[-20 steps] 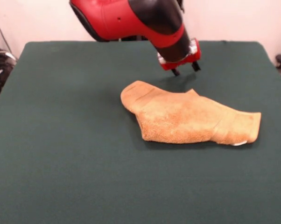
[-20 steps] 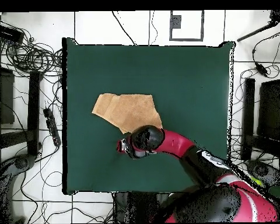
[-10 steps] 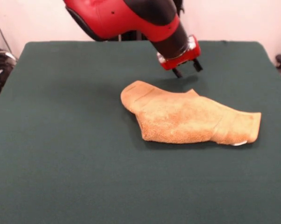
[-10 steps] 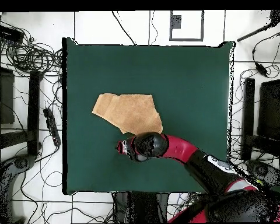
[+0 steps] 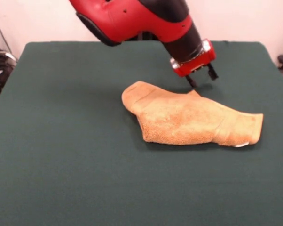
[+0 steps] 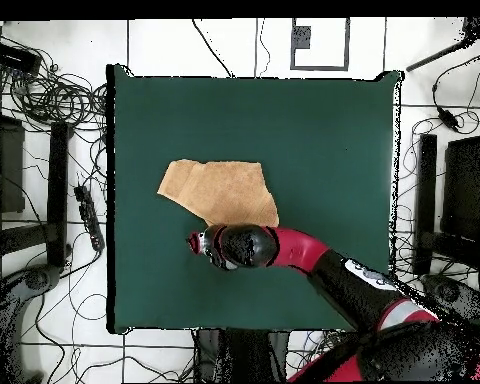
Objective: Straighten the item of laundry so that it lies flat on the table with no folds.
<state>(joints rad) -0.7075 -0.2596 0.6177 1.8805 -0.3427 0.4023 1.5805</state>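
My gripper (image 5: 201, 79) is spread and empty, hovering at the towel's (image 5: 188, 118) far edge. Towel lies folded mid-table (image 5: 61, 141); underside layers hidden, white tag (image 5: 241, 144) barely shows.

Even, soft light; faint shadows

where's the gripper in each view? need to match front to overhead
Front view: red gripper right of centre in the upper half, jaws open, above the far edge of the folded golden-orange terry towel.
Overhead view: gripper left of centre, just below the towel's lower edge.
Shared landmark: the towel on the dark green table.
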